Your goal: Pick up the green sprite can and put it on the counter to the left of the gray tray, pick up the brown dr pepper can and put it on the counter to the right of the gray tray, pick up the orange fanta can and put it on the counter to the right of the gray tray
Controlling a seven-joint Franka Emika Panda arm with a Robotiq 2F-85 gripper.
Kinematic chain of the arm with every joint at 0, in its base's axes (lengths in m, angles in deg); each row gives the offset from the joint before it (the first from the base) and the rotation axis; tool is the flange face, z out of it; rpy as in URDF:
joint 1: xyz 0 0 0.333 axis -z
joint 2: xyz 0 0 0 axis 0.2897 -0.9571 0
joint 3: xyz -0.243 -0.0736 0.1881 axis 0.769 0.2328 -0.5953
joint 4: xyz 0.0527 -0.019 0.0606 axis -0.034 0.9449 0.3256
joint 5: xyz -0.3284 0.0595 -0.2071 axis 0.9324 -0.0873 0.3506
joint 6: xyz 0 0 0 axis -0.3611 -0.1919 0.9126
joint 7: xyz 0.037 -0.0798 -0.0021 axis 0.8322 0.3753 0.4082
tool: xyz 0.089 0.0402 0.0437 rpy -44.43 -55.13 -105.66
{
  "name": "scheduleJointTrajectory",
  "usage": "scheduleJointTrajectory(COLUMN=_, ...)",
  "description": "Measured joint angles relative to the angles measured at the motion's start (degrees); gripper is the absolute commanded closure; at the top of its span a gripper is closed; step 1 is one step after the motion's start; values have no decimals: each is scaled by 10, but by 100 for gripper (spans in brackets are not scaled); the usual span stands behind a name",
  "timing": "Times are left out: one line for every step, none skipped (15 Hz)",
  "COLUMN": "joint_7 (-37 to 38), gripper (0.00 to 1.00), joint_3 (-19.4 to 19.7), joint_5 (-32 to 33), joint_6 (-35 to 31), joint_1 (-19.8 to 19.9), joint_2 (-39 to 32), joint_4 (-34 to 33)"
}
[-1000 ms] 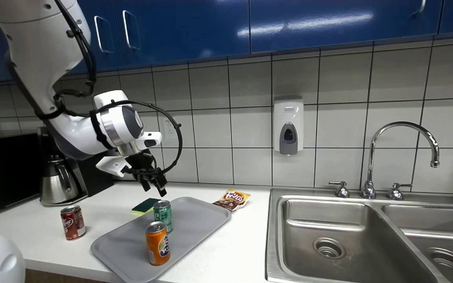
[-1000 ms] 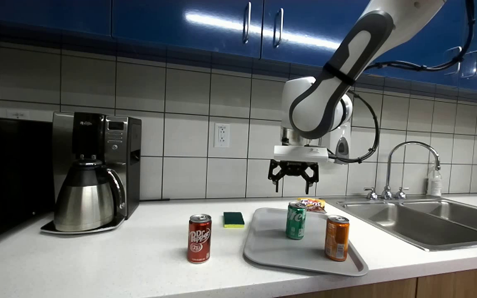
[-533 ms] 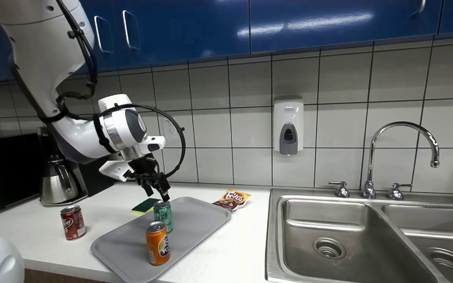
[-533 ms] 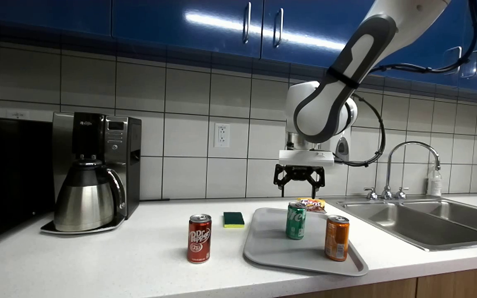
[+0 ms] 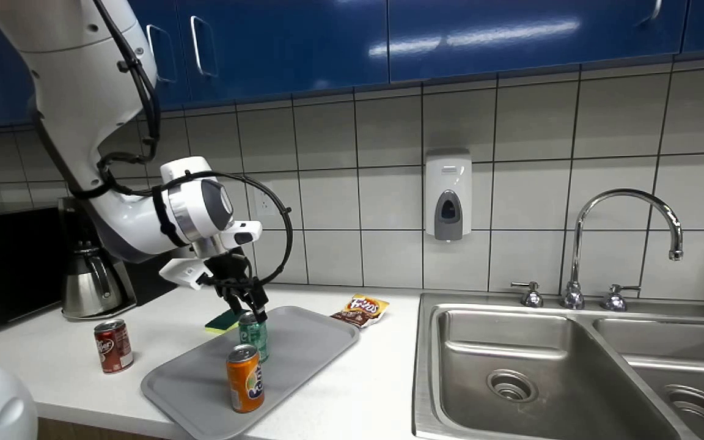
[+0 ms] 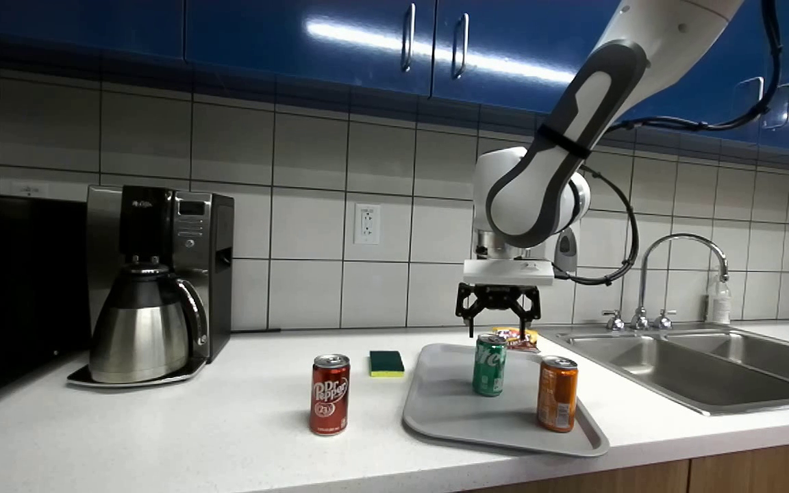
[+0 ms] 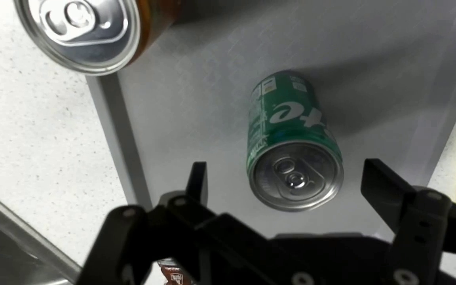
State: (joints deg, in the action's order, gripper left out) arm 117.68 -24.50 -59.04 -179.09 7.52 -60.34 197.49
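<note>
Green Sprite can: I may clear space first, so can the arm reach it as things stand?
Probably yes: in the wrist view the green Sprite can shows between the open jaws, nothing covering it, and the orange Fanta can stands apart.

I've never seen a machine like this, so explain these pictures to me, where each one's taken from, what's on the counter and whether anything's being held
This is a robot arm with a black, two-fingered hand. Two pictures are taken from different places outside it; the close-up comes from its wrist, looking down. On the white counter, a gray tray carries a green Sprite can and an orange Fanta can. A red Dr Pepper can, a sponge and a snack bag sit beside the tray. Nothing is held: the hand is open, hanging over the Sprite can.
</note>
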Motion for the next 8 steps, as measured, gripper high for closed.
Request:
scheduleJointTrajectory(joint_7=0, gripper=0, joint_3=0, joint_5=0, joint_6=-1, joint_1=0, joint_2=-5, joint_4=-3)
scheduleJointTrajectory(joint_7=0, gripper=0, joint_3=1, joint_5=0, joint_6=-1, joint_1=0, joint_2=-11, joint_4=-7)
scheduleJointTrajectory(joint_7=0, gripper=0, joint_3=1, joint_5=0, joint_6=-1, joint_1=0, joint_2=-17, joint_4=-12)
scheduleJointTrajectory(joint_7=-1, gripper=0, joint_3=1, joint_5=0, joint_6=-1, joint_1=0, joint_2=-23, joint_4=-18)
scheduleJointTrajectory(joint_7=-2, gripper=0, joint_3=1, joint_5=0, joint_6=-1, joint_1=0, joint_2=-30, joint_4=-24)
scheduleJointTrajectory(joint_7=-4, gripper=0, joint_3=1, joint_5=0, joint_6=-1, joint_1=0, joint_2=-36, joint_4=-31)
scheduleJointTrajectory(joint_7=-6, gripper=0, joint_3=2, joint_5=-1, joint_6=-1, joint_1=0, joint_2=-42, joint_4=-38)
scheduleJointTrajectory(joint_7=-8, gripper=0, joint_3=2, joint_5=-1, joint_6=-1, joint_1=0, joint_2=-48, joint_4=-43)
